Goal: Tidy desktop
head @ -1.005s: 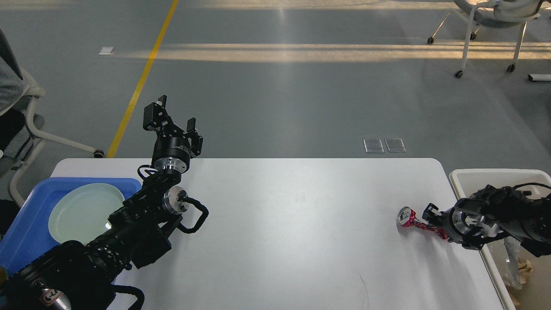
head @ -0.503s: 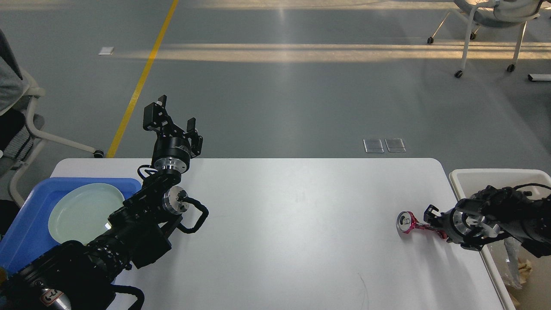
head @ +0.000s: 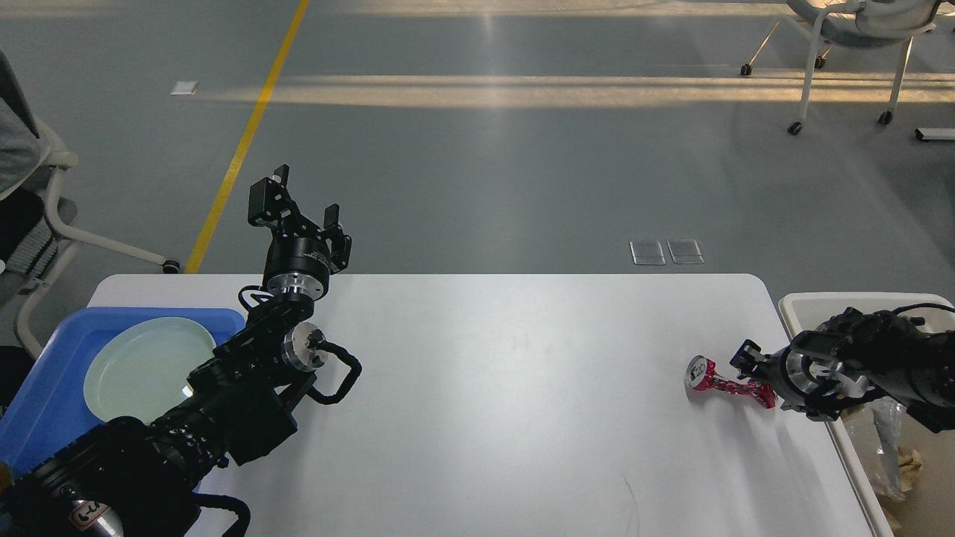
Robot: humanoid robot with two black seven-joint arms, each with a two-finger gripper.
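Observation:
The white desktop [head: 485, 388] fills the lower half of the head view. A crushed red can [head: 709, 379] lies near its right edge, silver top facing left. My right gripper [head: 755, 377] comes in from the right and is open at the can's flattened end. My left gripper [head: 298, 207] is raised above the desktop's far left edge, fingers spread open and holding nothing.
A blue tray [head: 45, 395] with a pale green plate [head: 145, 365] sits at the left, partly under my left arm. An off-white bin [head: 813, 304] holding crumpled waste stands off the right edge. Chairs stand on the floor at far left and far right.
My right gripper has shifted slightly up and away from the can, whose body has tilted. The left arm has not moved.

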